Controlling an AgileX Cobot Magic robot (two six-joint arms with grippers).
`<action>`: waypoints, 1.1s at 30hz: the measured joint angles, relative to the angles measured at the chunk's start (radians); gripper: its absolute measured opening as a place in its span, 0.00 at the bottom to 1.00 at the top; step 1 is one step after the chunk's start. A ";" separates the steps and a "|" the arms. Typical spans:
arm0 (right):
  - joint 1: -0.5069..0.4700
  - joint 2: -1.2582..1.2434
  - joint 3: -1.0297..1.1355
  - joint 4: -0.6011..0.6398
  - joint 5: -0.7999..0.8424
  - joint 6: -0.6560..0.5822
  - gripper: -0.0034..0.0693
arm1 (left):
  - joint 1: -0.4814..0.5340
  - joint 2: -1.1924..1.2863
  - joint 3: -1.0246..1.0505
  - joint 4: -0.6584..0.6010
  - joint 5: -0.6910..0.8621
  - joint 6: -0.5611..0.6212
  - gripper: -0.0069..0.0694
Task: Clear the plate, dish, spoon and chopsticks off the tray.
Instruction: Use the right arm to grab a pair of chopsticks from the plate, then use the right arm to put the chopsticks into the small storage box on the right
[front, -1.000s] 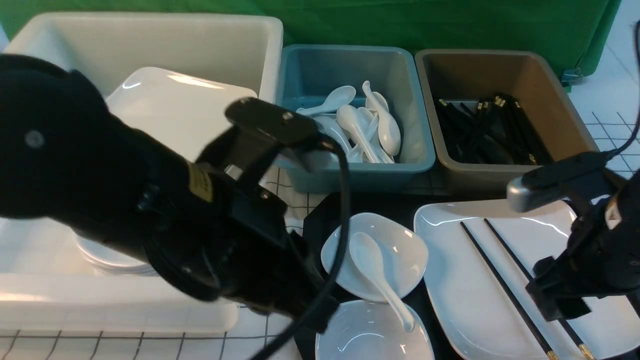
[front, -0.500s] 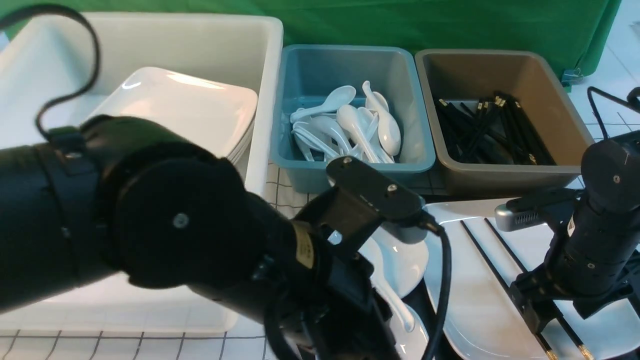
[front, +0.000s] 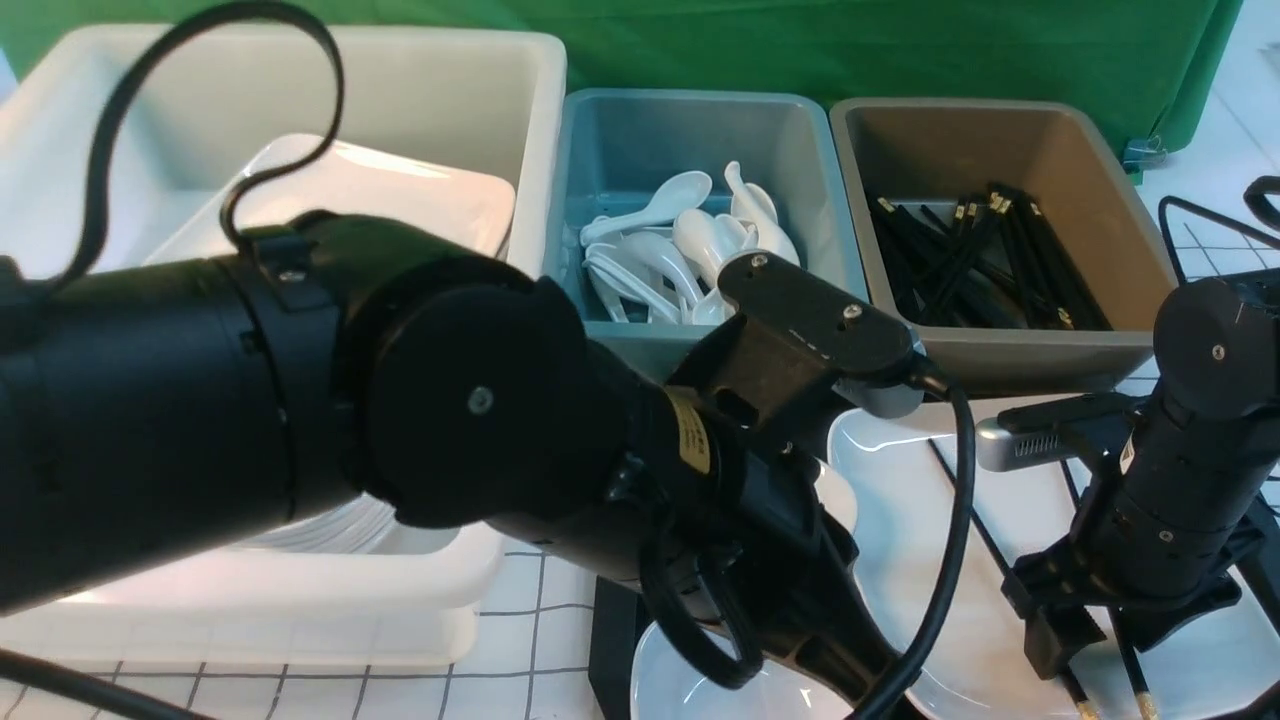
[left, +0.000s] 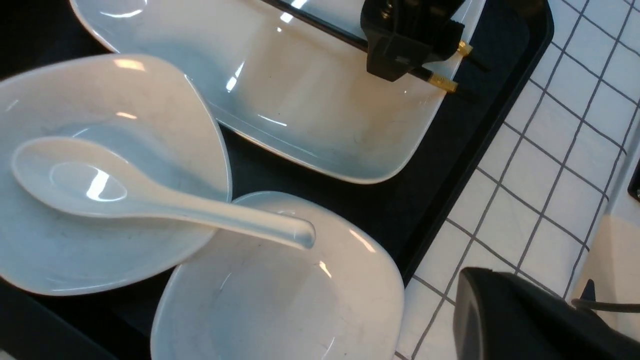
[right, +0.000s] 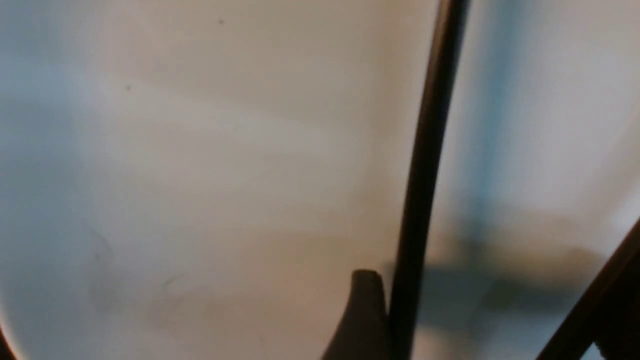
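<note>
The black tray (left: 450, 160) holds a large white plate (left: 310, 115), two small white dishes (left: 115, 100) (left: 280, 300), and a white spoon (left: 150, 200) lying across both dishes. Two black chopsticks (left: 320, 25) with gold caps lie on the plate. My right gripper (front: 1100, 630) is down on the plate, open, straddling the chopsticks near their capped ends. In the right wrist view one fingertip (right: 365, 310) rests right beside a chopstick (right: 425, 150). My left gripper (left: 467, 280) is shut and empty, hovering by the tray's near corner next to the nearer dish.
Left of the tray stands a white tub (front: 450, 80) holding plates, and behind the tray a teal tub (front: 620, 130) of spoons and a brown tub (front: 1050, 150) of chopsticks. My bulky left arm (front: 400, 430) blocks much of the front view. A checked cloth covers the table.
My left arm has swung right and forward, over the dishes on the tray. My right arm has lowered, bringing its gripper down around the chopsticks on the plate.
</note>
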 joint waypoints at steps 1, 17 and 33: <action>0.000 0.000 0.000 0.000 0.003 0.000 0.83 | 0.000 0.000 0.000 0.000 -0.001 0.000 0.08; 0.000 -0.009 0.000 0.003 0.082 -0.034 0.22 | 0.000 0.000 -0.001 0.000 -0.036 0.000 0.08; -0.048 -0.401 -0.125 0.194 0.011 -0.178 0.22 | 0.000 0.001 -0.001 0.035 -0.687 0.040 0.09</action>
